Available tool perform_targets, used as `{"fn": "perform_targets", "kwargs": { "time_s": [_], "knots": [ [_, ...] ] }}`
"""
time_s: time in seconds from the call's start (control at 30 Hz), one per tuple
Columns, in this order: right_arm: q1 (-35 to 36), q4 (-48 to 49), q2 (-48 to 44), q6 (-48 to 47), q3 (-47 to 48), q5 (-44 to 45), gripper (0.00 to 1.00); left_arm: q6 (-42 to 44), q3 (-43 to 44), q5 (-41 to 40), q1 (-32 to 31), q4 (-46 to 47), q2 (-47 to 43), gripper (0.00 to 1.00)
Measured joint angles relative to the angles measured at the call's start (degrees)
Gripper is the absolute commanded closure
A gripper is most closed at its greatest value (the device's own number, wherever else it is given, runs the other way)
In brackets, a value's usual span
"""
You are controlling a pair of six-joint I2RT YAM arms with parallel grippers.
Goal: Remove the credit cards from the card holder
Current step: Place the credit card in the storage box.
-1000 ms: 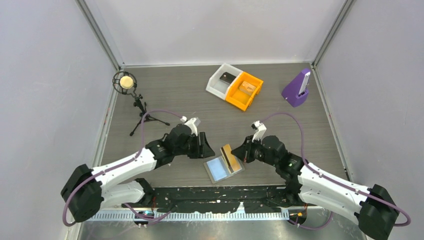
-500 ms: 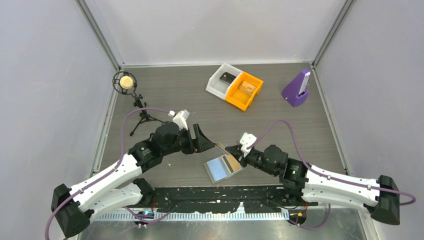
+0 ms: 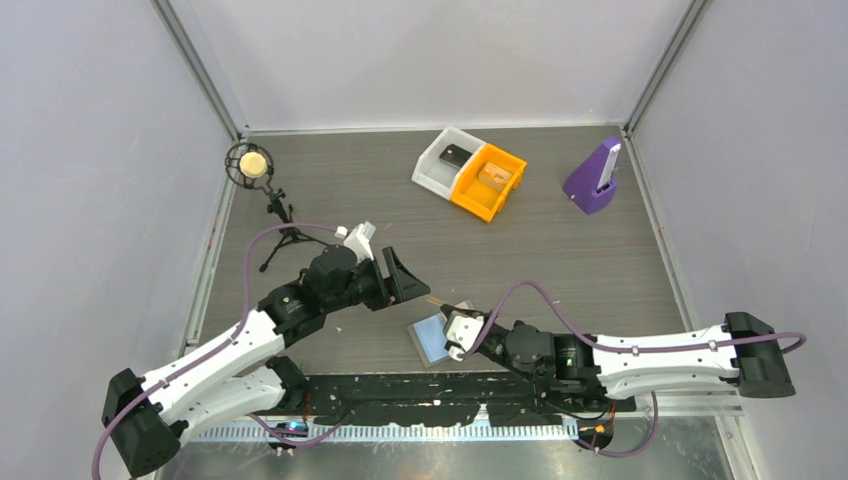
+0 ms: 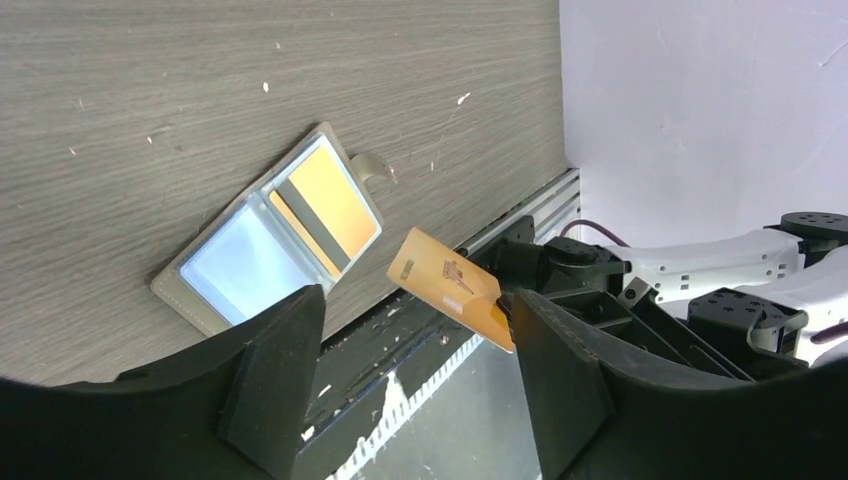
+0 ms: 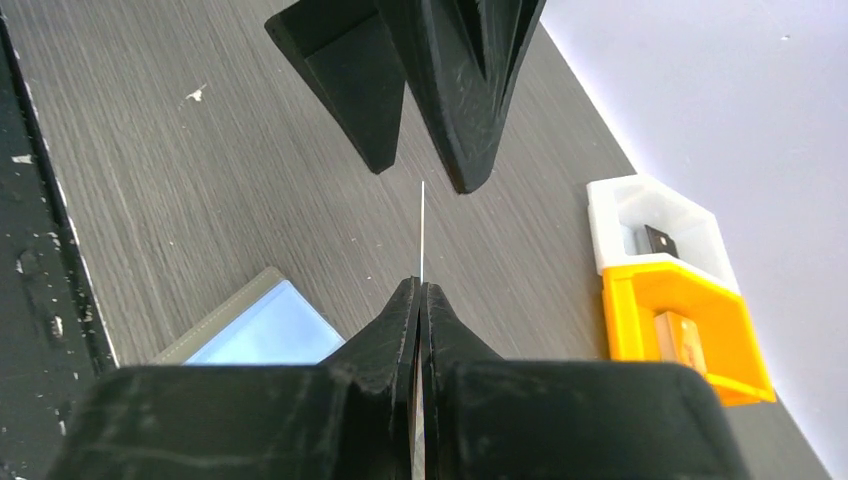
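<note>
The card holder [image 3: 430, 340] lies open on the table at the near edge. In the left wrist view it [image 4: 200, 285] shows a light blue panel and an orange card [image 4: 335, 195] in the other panel. My right gripper [image 3: 447, 310] is shut on a gold credit card [image 4: 445, 285] and holds it in the air above the holder. The card shows edge-on [image 5: 422, 230] in the right wrist view, past my shut gripper [image 5: 420, 290]. My left gripper [image 3: 405, 283] is open and empty, facing the card, with the card's far end near its fingertips [image 5: 460, 100].
A white bin [image 3: 445, 158] and an orange bin [image 3: 490, 180] stand at the back, each with a small item inside. A purple stand [image 3: 592, 180] is at the back right. A microphone on a tripod [image 3: 250, 165] stands at the left. A black rail [image 3: 450, 392] runs along the near edge.
My right gripper pulled the gold card up out of the holder and swung left over it. My left gripper moved up, staying open.
</note>
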Motion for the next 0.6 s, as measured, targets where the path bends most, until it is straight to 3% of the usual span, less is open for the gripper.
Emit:
{"fn": "perform_targets", "kwargs": {
  "time_s": [0.5,0.6],
  "knots": [
    [7.3,4.5,8.6,-6.4,0.0,10.7,0.95,-10.0,-9.1,6.3,0.4,14.8,1.9,0.73],
    [8.2,5.1,9.3,-6.9,0.0,12.1,0.9,-12.0,-10.7,7.0,0.4,17.1,1.9,0.96]
  ]
}}
